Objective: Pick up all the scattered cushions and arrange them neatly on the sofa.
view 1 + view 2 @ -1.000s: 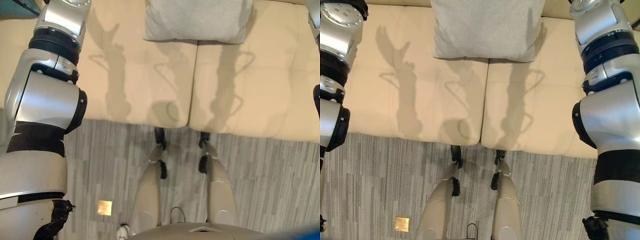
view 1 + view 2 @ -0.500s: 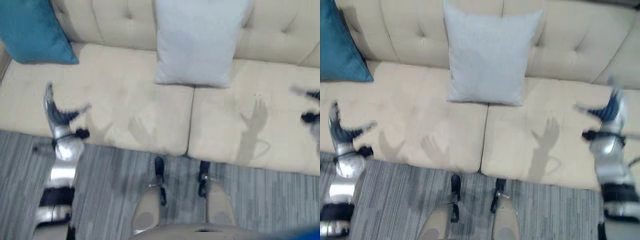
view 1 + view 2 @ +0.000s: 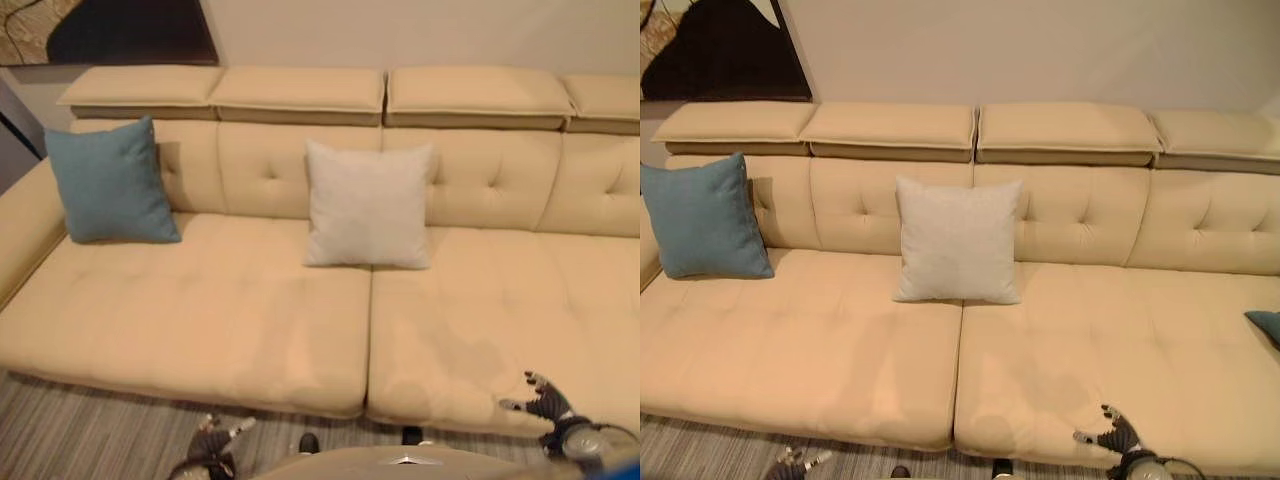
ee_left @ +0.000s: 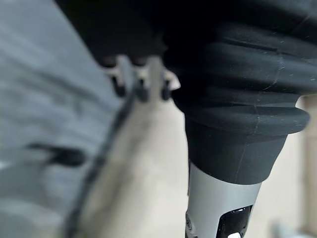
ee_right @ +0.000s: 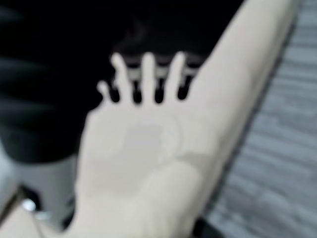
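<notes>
I see the pale grey cushion (image 3: 368,205) upright against the backrest at the middle seam of the beige sofa (image 3: 250,330), the teal cushion (image 3: 110,182) upright near its left end, another teal corner (image 3: 1266,324) at the right edge. My left hand (image 3: 212,444) and right hand (image 3: 540,400) hang spread and empty by the front edge.

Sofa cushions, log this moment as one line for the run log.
beige tufted sofa | square teal fabric cushion upright at left end | square light grey fabric cushion upright mid-back | left hand open, low | right hand open over seat edge
</notes>
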Controlling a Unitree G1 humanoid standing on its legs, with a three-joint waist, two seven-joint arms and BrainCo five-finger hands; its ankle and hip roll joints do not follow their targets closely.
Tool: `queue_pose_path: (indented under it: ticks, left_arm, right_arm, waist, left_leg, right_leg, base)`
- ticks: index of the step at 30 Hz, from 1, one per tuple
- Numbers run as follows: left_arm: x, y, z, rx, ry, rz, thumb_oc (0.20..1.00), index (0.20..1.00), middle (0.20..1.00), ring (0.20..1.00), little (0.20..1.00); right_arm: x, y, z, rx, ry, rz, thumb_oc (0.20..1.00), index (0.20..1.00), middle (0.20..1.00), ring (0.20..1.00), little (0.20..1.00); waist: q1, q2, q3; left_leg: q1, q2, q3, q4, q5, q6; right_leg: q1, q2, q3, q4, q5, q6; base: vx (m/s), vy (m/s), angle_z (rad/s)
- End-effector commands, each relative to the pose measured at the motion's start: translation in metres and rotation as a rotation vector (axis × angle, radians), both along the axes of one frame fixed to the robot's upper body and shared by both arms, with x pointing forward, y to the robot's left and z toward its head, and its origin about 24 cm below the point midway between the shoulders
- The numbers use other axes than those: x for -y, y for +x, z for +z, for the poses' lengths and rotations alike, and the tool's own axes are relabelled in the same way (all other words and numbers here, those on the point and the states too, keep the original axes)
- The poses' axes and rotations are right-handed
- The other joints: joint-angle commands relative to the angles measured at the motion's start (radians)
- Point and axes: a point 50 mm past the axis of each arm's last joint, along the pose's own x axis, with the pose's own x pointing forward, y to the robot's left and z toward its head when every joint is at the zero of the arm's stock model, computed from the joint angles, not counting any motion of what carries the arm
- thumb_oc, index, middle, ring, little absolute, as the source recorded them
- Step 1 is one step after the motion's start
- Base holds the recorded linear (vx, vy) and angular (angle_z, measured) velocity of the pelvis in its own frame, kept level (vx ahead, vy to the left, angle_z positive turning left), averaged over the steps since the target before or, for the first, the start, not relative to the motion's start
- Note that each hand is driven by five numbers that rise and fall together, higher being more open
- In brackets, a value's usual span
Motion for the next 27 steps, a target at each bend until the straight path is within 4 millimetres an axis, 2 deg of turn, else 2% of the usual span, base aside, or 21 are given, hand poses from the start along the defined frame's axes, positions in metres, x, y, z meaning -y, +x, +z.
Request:
queue_pose_path:
  ticks: [1,2,3,5,6,8,9,12,13,14,15,16,18,19,20,24,26,27]
  left_arm:
    - [-0.023,0.032,0.012,0.080,0.082,-0.098,1.000,1.000,1.000,1.000,1.000]
    - [-0.019,0.031,0.010,0.052,0.088,-0.144,1.000,1.000,1.000,1.000,1.000]
    - [-0.016,0.034,0.009,0.056,0.092,-0.163,1.000,1.000,1.000,1.000,1.000]
    - [-0.009,0.034,0.007,0.040,0.088,-0.205,1.000,1.000,1.000,1.000,1.000]
    - [-0.005,0.035,0.006,0.039,0.080,-0.214,1.000,1.000,1.000,1.000,1.000]
    - [0.000,0.037,0.005,0.048,0.059,-0.206,1.000,1.000,1.000,1.000,1.000]
    - [-0.001,0.037,0.005,0.039,0.058,-0.203,1.000,1.000,1.000,1.000,1.000]
    - [0.005,0.052,0.007,0.071,0.063,-0.260,1.000,1.000,1.000,1.000,1.000]
    - [0.005,0.055,0.008,0.076,0.068,-0.275,1.000,1.000,1.000,1.000,1.000]
    - [0.005,0.055,0.008,0.076,0.068,-0.275,1.000,1.000,1.000,1.000,1.000]
    - [0.005,0.061,0.010,0.093,0.078,-0.309,1.000,1.000,1.000,1.000,1.000]
    - [0.002,0.064,0.011,0.091,0.101,-0.339,1.000,1.000,1.000,1.000,1.000]
    - [0.002,0.064,0.011,0.091,0.101,-0.339,1.000,1.000,1.000,1.000,1.000]
    - [0.002,0.061,0.010,0.068,0.103,-0.360,1.000,1.000,1.000,1.000,1.000]
    - [0.003,0.059,0.009,0.057,0.101,-0.370,1.000,1.000,1.000,1.000,1.000]
    - [0.000,0.048,0.005,0.010,0.092,-0.369,1.000,1.000,1.000,1.000,1.000]
    - [-0.001,0.047,0.006,0.010,0.090,-0.361,1.000,1.000,1.000,1.000,1.000]
    - [-0.001,0.047,0.005,0.008,0.092,-0.357,1.000,1.000,1.000,1.000,1.000]
  right_arm:
    - [0.000,0.027,0.009,0.089,-0.005,0.022,1.000,1.000,1.000,1.000,1.000]
    - [-0.004,0.027,0.006,0.079,0.013,0.018,1.000,1.000,1.000,1.000,1.000]
    - [-0.005,0.028,0.006,0.078,0.018,0.014,1.000,1.000,1.000,1.000,1.000]
    - [-0.007,0.026,0.002,0.054,0.040,-0.006,1.000,1.000,1.000,1.000,1.000]
    - [-0.006,0.022,-0.001,0.030,0.040,-0.020,1.000,1.000,1.000,1.000,1.000]
    - [-0.007,0.021,-0.003,0.010,0.040,-0.030,1.000,1.000,1.000,1.000,1.000]
    - [-0.008,0.022,-0.005,0.003,0.043,-0.030,1.000,1.000,1.000,1.000,1.000]
    - [-0.012,0.030,-0.006,0.002,0.043,-0.031,1.000,1.000,1.000,1.000,1.000]
    - [-0.016,0.032,-0.007,0.001,0.048,-0.019,1.000,1.000,1.000,1.000,1.000]
    - [-0.016,0.032,-0.007,0.001,0.048,-0.019,1.000,1.000,1.000,1.000,1.000]
    - [-0.022,0.031,-0.010,-0.018,0.058,-0.009,1.000,1.000,1.000,1.000,1.000]
    - [-0.029,0.032,-0.013,-0.025,0.069,0.000,1.000,1.000,1.000,1.000,1.000]
    - [-0.029,0.032,-0.013,-0.025,0.069,0.000,1.000,1.000,1.000,1.000,1.000]
    - [-0.030,0.026,-0.016,-0.049,0.073,-0.009,1.000,1.000,1.000,1.000,1.000]
    - [-0.030,0.024,-0.017,-0.060,0.074,-0.009,1.000,1.000,1.000,1.000,1.000]
    - [-0.032,0.018,-0.020,-0.062,0.107,-0.051,1.000,1.000,1.000,1.000,1.000]
    - [-0.033,0.015,-0.021,-0.073,0.113,-0.056,1.000,1.000,1.000,1.000,1.000]
    - [-0.034,0.014,-0.022,-0.077,0.112,-0.057,1.000,1.000,1.000,1.000,1.000]
  waist:
    - [-0.005,-0.054,0.051]
    - [-0.002,-0.069,0.054]
    - [0.007,-0.076,0.063]
    - [0.010,-0.085,0.056]
    - [0.011,-0.088,0.054]
    - [0.016,-0.081,0.054]
    - [0.007,-0.078,0.056]
    - [0.004,-0.094,0.078]
    - [0.003,-0.098,0.082]
    - [0.005,-0.098,0.082]
    - [0.009,-0.103,0.092]
    - [0.017,-0.100,0.102]
    - [0.018,-0.099,0.104]
    - [0.034,-0.089,0.104]
    - [0.044,-0.082,0.101]
    - [0.055,-0.077,0.067]
    - [0.063,-0.082,0.050]
    - [0.075,-0.088,0.048]
  left_leg:
    - [0.001,0.062,0.027,0.065,0.083,-0.096]
    - [-0.006,0.043,-0.010,0.173,0.049,-0.083]
    - [-0.003,0.000,-0.068,0.237,0.013,-0.076]
    - [0.012,-0.075,-0.135,0.252,-0.064,-0.045]
    - [0.021,-0.110,-0.169,0.265,-0.083,-0.040]
    - [0.031,-0.152,-0.193,0.253,-0.142,-0.010]
    - [0.040,-0.154,-0.180,0.226,-0.157,0.000]
    - [0.042,-0.208,-0.181,0.188,-0.186,0.034]
    - [0.041,-0.210,-0.163,0.171,-0.186,0.040]
    - [0.042,-0.210,-0.161,0.170,-0.186,0.040]
    - [0.029,-0.210,-0.140,0.158,-0.175,0.048]
    - [0.011,-0.198,-0.122,0.159,-0.155,0.058]
    - [0.013,-0.198,-0.121,0.159,-0.156,0.058]
    - [0.005,-0.182,-0.087,0.139,-0.128,0.068]
    - [0.005,-0.172,-0.074,0.128,-0.118,0.073]
    - [-0.006,-0.151,-0.039,0.104,-0.094,0.080]
    - [-0.019,-0.143,-0.023,0.102,-0.086,0.078]
    - [-0.027,-0.140,-0.009,0.107,-0.084,0.074]
  right_leg:
    - [0.043,-0.009,0.001,-0.007,-0.022,0.042]
    - [0.043,-0.012,0.014,-0.007,-0.018,0.032]
    - [0.041,-0.016,0.033,-0.004,-0.010,0.030]
    - [0.019,-0.019,0.072,-0.002,0.011,0.035]
    - [0.000,-0.022,0.094,0.002,0.031,0.042]
    - [-0.042,-0.024,0.134,0.020,0.050,0.052]
    - [-0.064,-0.027,0.145,0.029,0.062,0.056]
    - [-0.153,-0.058,0.170,0.035,0.141,0.109]
    - [-0.170,-0.064,0.169,0.026,0.159,0.123]
    - [-0.170,-0.063,0.171,0.026,0.159,0.124]
    - [-0.207,-0.089,0.153,0.011,0.184,0.145]
    - [-0.212,-0.093,0.119,0.047,0.142,0.128]
    - [-0.211,-0.092,0.119,0.049,0.141,0.128]
    - [-0.176,-0.099,0.060,0.133,0.083,0.098]
    - [-0.152,-0.093,0.039,0.175,0.049,0.085]
    - [-0.084,-0.066,0.047,0.265,-0.044,0.064]
    - [-0.045,-0.052,0.053,0.259,-0.064,0.066]
    - [-0.022,-0.061,0.030,0.233,-0.063,0.070]
  base:
    - [-0.10,-0.106,0.22]
    - [-0.11,-0.087,0.12]
    - [-0.16,-0.091,-0.10]
    - [-0.14,-0.010,-0.47]
    - [-0.15,0.040,-0.70]
    - [-0.17,0.084,-0.79]
    - [-0.20,0.112,-0.62]
    - [-0.27,0.145,-0.57]
    - [-0.21,0.088,-1.06]
    - [-0.29,0.073,-0.91]
    - [-0.37,0.064,-1.09]
    - [-0.37,0.063,-0.85]
    - [-0.18,0.028,-0.76]
    - [-0.26,0.040,-0.48]
    - [-0.32,0.043,-0.62]
    - [-0.14,-0.035,-0.65]
    - [-0.12,-0.126,-0.30]
    - [-0.15,-0.177,-0.26]
